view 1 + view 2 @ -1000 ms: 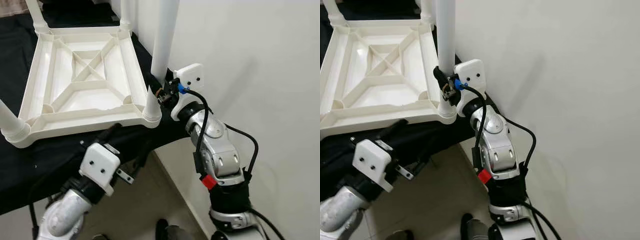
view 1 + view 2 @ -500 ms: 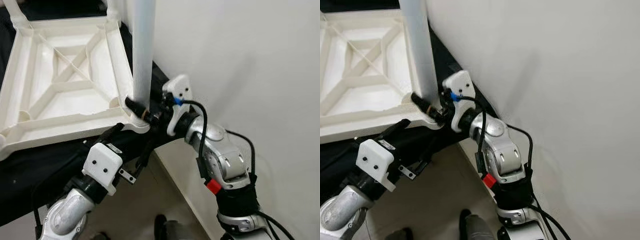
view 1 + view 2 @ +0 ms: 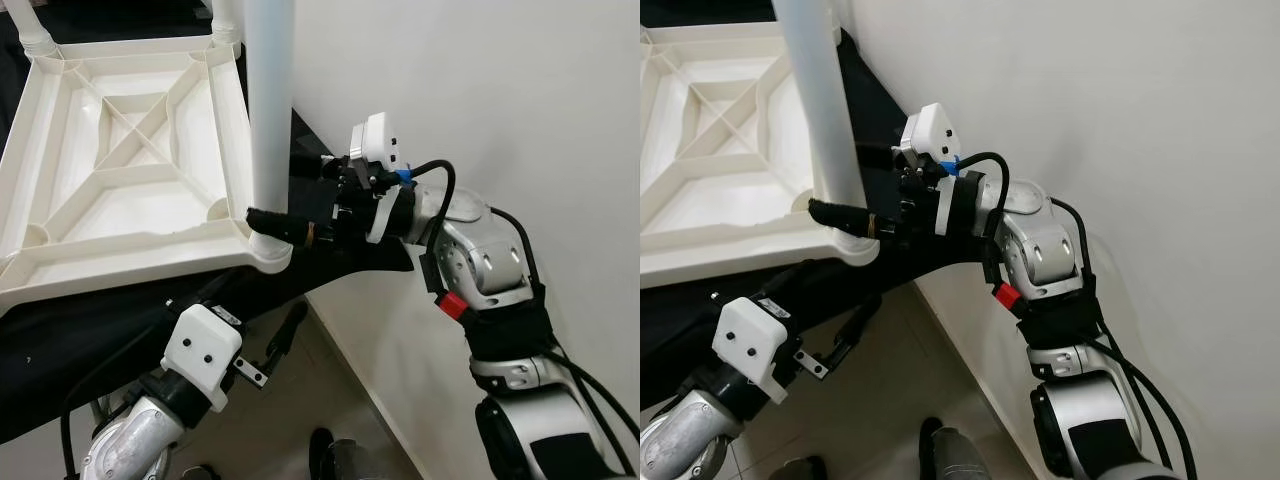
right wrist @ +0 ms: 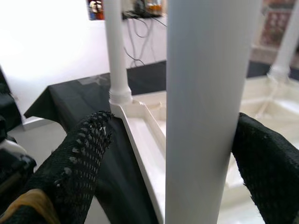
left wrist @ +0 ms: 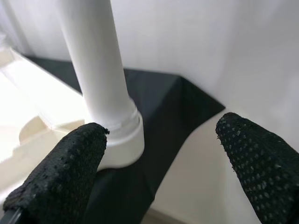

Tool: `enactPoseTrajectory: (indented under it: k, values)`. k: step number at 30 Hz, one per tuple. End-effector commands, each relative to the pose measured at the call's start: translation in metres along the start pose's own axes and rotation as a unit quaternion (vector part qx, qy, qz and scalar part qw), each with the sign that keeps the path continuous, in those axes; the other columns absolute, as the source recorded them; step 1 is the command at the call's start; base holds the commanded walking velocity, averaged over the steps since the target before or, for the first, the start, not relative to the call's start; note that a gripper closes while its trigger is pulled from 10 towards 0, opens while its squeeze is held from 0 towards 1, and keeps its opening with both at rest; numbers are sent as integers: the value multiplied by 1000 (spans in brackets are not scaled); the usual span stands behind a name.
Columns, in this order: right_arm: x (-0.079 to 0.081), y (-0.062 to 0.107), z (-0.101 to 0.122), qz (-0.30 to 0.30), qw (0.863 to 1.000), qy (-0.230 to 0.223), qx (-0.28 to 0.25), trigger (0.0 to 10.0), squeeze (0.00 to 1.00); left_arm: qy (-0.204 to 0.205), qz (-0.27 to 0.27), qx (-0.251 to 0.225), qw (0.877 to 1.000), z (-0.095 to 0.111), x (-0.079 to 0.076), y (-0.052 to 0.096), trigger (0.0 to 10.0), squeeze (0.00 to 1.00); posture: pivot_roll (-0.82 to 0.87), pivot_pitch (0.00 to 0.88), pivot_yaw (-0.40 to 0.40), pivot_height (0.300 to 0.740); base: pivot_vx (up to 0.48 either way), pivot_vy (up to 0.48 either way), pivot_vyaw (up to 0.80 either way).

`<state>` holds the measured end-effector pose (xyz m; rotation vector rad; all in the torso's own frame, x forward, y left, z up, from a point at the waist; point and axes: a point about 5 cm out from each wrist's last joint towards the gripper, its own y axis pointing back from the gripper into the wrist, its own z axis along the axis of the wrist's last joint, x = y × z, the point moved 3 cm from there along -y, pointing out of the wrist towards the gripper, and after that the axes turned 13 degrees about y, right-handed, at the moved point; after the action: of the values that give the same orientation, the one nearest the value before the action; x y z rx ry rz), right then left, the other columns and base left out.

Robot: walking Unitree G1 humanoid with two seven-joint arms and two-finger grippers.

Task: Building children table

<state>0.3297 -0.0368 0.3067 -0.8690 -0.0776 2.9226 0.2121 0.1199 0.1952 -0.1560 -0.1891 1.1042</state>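
Observation:
The white children's table (image 3: 120, 262) lies upside down on a black cloth. A white leg (image 3: 270, 100) stands upright in its near right corner socket (image 3: 268, 250). My right gripper (image 3: 268, 212) reaches in from the wall side and straddles the leg well above the socket. In the right wrist view the leg (image 4: 210, 116) stands between the fingers (image 4: 79, 154), with a gap on one side, so the gripper is open. My left gripper (image 3: 262, 298) hangs below the table's near edge, open and empty, and looks up at the same socket (image 5: 119, 140).
A white wall (image 3: 480, 80) runs close along the right side. The black cloth (image 3: 60, 340) drapes over the support's front edge. Two more legs (image 3: 225, 15) stand at the far corners. Beige floor (image 3: 300, 420) lies below.
The leg stayed in the near right corner socket. My right wrist turned and now reaches the leg sideways. The camera view shifted.

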Motion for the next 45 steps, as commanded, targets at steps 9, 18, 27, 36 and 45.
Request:
enactPoseTrajectory:
  k: [9, 18, 27, 36, 45]
  values:
    - [-3, -16, -10, 12, 1000, 7, -10, 10000, 0, -11, 4, 6, 1000, -1, 1, 3, 10000, 0, 100, 313, -104, 740, 0, 0, 0]
    - [-8, -17, -7, 55, 998, -4, -30, 0, 0, -14, 8, 2, 1000, 3, 3, 4, 10000, 0, 92, 326, -109, 740, 0, 0, 0]
    - [2, -22, -26, -5, 999, -27, 24, 0, 0, -15, 4, -1, 1000, 3, 2, 2, 10000, 0, 82, 325, -112, 740, 0, 0, 0]
    - [29, -19, -71, -408, 885, -149, 168, 0, 0, -18, 6, -6, 1000, 4, 6, -3, 10000, 0, 96, 324, -107, 740, 0, 0, 0]
    - [32, -26, -76, -346, 912, -121, 183, 10000, 0, -13, -3, -19, 1000, 4, 4, -12, 10000, 0, 99, 262, -110, 740, 0, 0, 0]
